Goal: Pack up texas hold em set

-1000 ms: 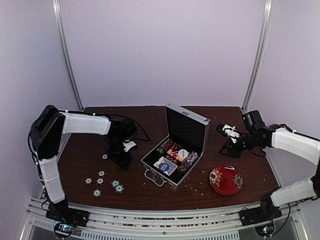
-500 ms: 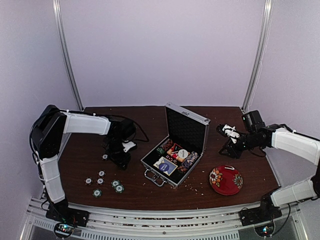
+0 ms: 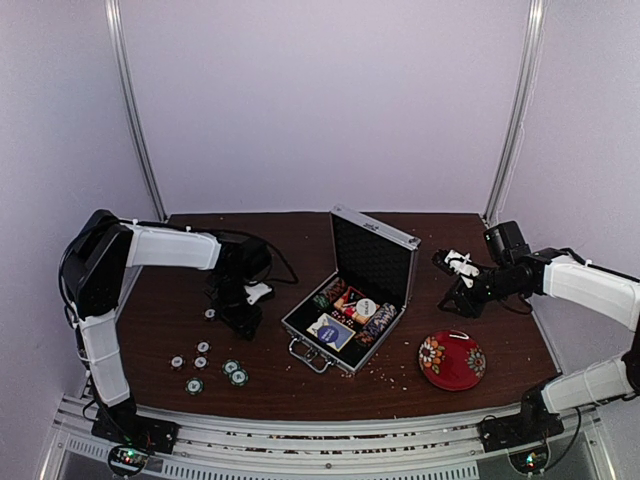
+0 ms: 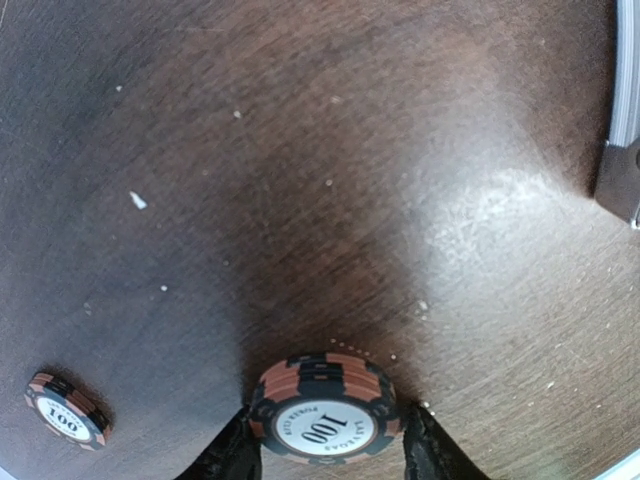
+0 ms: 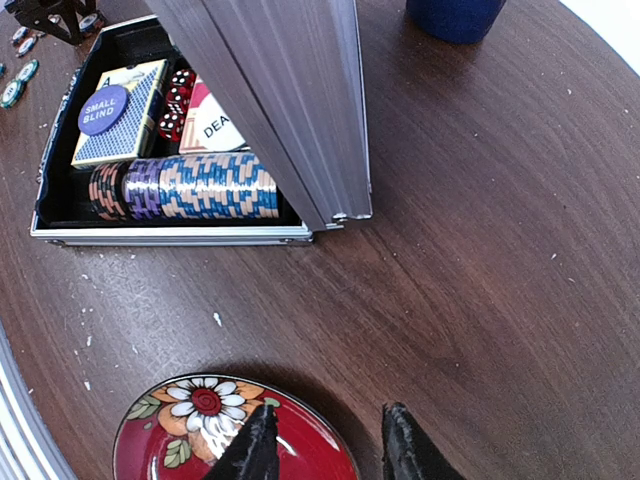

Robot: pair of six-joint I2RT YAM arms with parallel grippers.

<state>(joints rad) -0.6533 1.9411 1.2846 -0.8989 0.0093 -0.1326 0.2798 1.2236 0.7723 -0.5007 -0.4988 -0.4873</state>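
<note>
Left gripper [image 4: 327, 452] straddles a round salmon-and-black striped poker chip [image 4: 325, 412], presumably for the open silver aluminium briefcase [image 3: 375, 255]; right gripper [image 5: 325, 447] gapes empty.

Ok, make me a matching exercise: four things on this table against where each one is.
Things:
1 card deck box
2 red floral bowl
3 blue mug
4 nearer 100 chip

Places:
A between the left gripper's fingers
B near right of the table, closest to the right gripper
C inside the open briefcase
D beyond the briefcase lid, cut off by the right wrist view's top edge

Pairs: 1-C; 2-B; 3-D; 4-A
</note>
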